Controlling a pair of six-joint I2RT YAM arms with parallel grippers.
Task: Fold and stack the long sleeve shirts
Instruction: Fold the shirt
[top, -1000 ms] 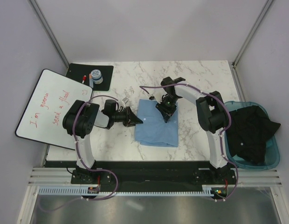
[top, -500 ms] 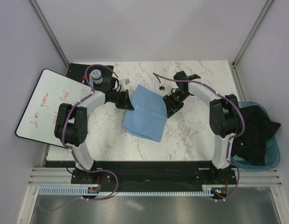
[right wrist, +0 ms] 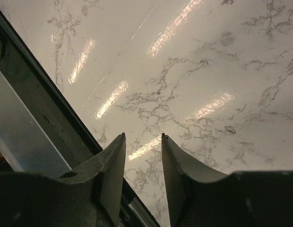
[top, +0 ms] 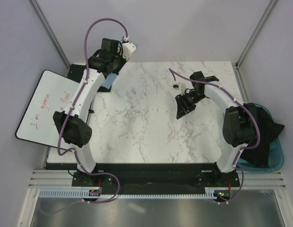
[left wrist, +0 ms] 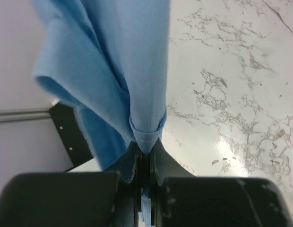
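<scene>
Stacking step, seemingly: left tool (left wrist: 145, 145) pinches the shirt (left wrist: 113, 56) aloft by the bench's (top: 151, 123) far-left corner, right tool (right wrist: 142, 140) spread, empty; next, lower and release.

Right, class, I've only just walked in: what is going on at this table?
The left hand is shut on a fold of a light-blue shirt and holds it bunched up near the far left corner. The right hand is empty, its fingers parted over the bare marble table. A blue bin of dark clothes sits at the right edge, and a whiteboard lies on the left.
</scene>
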